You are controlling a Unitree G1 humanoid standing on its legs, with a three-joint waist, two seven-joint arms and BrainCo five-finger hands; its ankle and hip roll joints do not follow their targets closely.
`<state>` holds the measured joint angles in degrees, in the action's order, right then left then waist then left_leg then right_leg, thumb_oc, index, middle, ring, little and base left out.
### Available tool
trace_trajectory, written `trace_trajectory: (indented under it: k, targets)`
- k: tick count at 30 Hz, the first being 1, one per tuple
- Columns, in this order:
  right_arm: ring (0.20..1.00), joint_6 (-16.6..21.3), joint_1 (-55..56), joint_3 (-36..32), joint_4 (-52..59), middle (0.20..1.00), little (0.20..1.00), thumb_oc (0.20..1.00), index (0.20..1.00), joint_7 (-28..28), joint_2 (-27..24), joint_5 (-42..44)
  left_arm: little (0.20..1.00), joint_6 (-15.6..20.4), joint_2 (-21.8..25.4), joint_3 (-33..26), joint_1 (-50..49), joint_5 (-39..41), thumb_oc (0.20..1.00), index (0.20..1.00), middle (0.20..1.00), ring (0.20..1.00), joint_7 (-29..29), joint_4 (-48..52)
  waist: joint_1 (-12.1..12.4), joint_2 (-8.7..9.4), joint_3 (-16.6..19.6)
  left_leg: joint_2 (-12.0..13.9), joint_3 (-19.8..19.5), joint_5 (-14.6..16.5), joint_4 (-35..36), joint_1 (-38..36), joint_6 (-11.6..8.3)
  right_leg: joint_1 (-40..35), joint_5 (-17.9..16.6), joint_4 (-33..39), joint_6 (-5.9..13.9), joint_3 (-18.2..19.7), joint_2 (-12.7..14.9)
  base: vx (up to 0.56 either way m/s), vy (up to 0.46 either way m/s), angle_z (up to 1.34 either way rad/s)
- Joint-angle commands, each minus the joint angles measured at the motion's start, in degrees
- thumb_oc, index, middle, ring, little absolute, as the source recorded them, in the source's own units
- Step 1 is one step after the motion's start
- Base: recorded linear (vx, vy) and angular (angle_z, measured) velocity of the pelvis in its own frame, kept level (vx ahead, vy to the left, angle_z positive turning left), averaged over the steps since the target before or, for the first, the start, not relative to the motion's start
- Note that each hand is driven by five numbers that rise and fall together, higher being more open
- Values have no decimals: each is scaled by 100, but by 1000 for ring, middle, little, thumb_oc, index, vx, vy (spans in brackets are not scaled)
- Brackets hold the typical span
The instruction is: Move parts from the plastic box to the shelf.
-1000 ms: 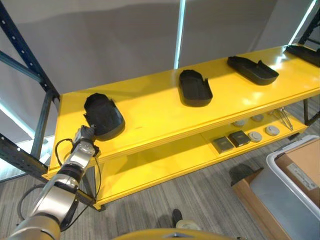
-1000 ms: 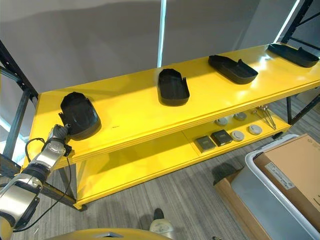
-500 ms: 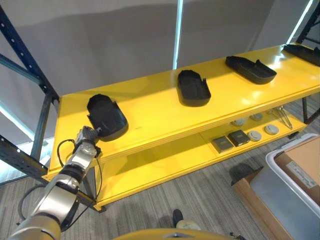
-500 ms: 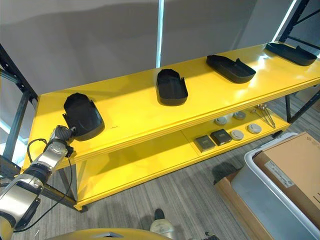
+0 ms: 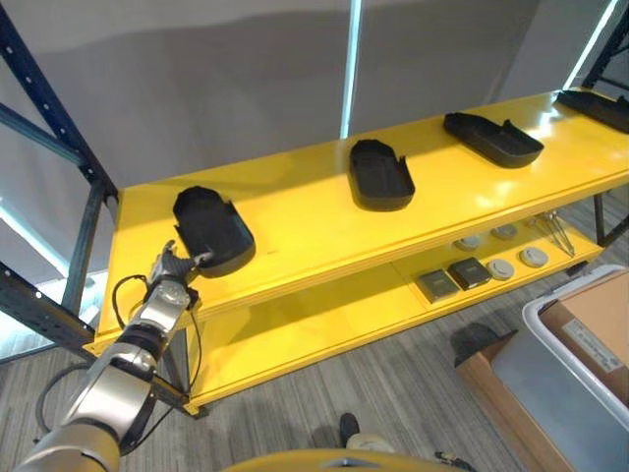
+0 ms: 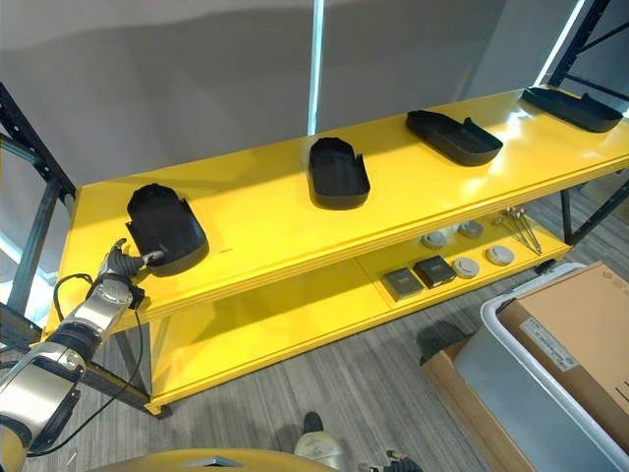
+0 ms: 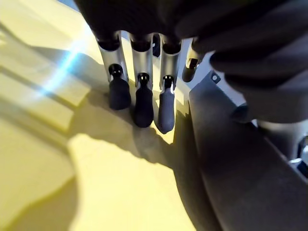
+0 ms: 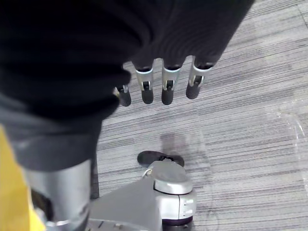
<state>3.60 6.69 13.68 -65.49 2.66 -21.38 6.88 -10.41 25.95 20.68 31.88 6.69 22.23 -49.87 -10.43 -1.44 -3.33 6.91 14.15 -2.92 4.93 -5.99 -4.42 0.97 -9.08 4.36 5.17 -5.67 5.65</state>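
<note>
So far four black moulded plastic parts lie spaced along the top board of the yellow metal shelf (image 5: 314, 231). The leftmost part (image 5: 212, 230) sits near the front left corner, with the left hand (image 5: 172, 265) just beside it, fingers (image 7: 137, 96) straight and holding nothing. The right hand (image 8: 159, 84) hangs relaxed and empty over the grey carpet. Judging by this, another trip to the clear plastic box (image 5: 580, 364) comes next; a brown cardboard box sits inside it.
</note>
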Motion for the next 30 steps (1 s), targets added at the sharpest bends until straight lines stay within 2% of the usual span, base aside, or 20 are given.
trace_trajectory:
  k: [1,8,11,15,18,19,20,21,23,24,27,30]
  targets:
    - [1000,123,13,1,-31,1000,1000,1000,1000,65,2,79,1000,342,53,-297,414,176,1000,1000,1000,1000,133,441,12,21,-214,41,34,-14,-37,142,138,-315,770,-445,254,-120,45,0,0,0]
    - [1000,139,104,-128,75,1000,1000,1000,1000,-58,92,144,1000,480,256,-430,-225,486,1000,1000,1000,1000,73,1857,270,34,-211,19,-118,-14,-20,157,134,-398,744,-365,253,-265,65,-28,4,9]
    - [1000,109,105,-148,119,1000,1000,1000,1000,-90,106,171,1000,507,294,-468,-371,475,1000,1000,1000,1000,-4,2087,339,48,-199,11,-153,-20,-9,167,134,-427,727,-326,253,-315,69,-25,4,7]
    - [1000,50,92,-123,184,1000,1000,1000,1000,-131,154,231,1000,723,292,-520,-446,505,1000,1000,1000,1000,-140,2186,392,64,-163,14,-169,-19,7,162,135,-450,725,-312,251,-360,73,-13,-3,12]
    - [1000,-16,97,-100,263,1000,1000,1000,1000,-166,169,239,1000,604,311,-547,-488,487,1000,1000,1000,1000,-183,2506,412,67,-159,29,-158,-31,7,172,124,-450,715,-300,257,-386,78,-29,-7,9]
    - [1000,161,48,-559,1114,1000,1000,1000,1000,-8,239,1067,1000,1547,-220,-738,-905,1055,1000,1000,1000,1000,-225,4786,364,246,-894,-184,-142,102,-583,691,330,547,389,-1308,471,-387,783,0,0,0]
    - [1000,168,8,-536,1086,1000,1000,1000,1000,-29,260,997,1000,1525,-258,-750,-930,1015,1000,1000,1000,1000,-218,4871,418,288,-850,-189,-79,109,-550,665,355,489,314,-1154,491,-406,808,27,-88,8]
    - [1000,177,-48,-473,1009,1000,1000,1000,1000,-88,225,1113,1000,1547,-360,-693,-983,993,1000,1000,1000,1000,-264,4926,432,341,-761,-184,-96,68,-480,650,347,358,296,-864,471,-302,608,60,-102,10]
    - [1000,105,-42,-476,1073,1000,1000,1000,1000,-88,185,1141,1000,1643,-401,-629,-1056,920,1000,1000,1000,1000,-287,4953,435,376,-688,-166,-99,19,-381,598,320,257,272,-733,465,-258,523,75,-116,-1]
    - [1000,-28,-16,-494,1144,1000,1000,1000,1000,-93,160,1014,1000,1783,-394,-678,-1135,865,1000,1000,1000,1000,-310,4992,483,413,-624,-117,-18,-42,-261,539,290,175,223,-625,490,-374,519,64,-128,-14]
    - [1000,-57,63,-542,1036,1000,1000,1000,1000,-65,153,822,1000,2036,-320,-717,-1163,1038,1000,1000,1000,1000,-435,5093,493,450,-551,-86,-19,-79,-168,499,272,120,229,-549,491,-344,423,41,-86,-18]
    - [1000,43,145,-609,849,1000,1000,1000,1000,-108,171,745,1000,2037,-226,-835,-1357,1319,1000,1000,1000,1000,-1084,5552,583,465,-514,-52,-5,-90,-122,479,242,9,255,-461,487,-421,400,35,-82,10]
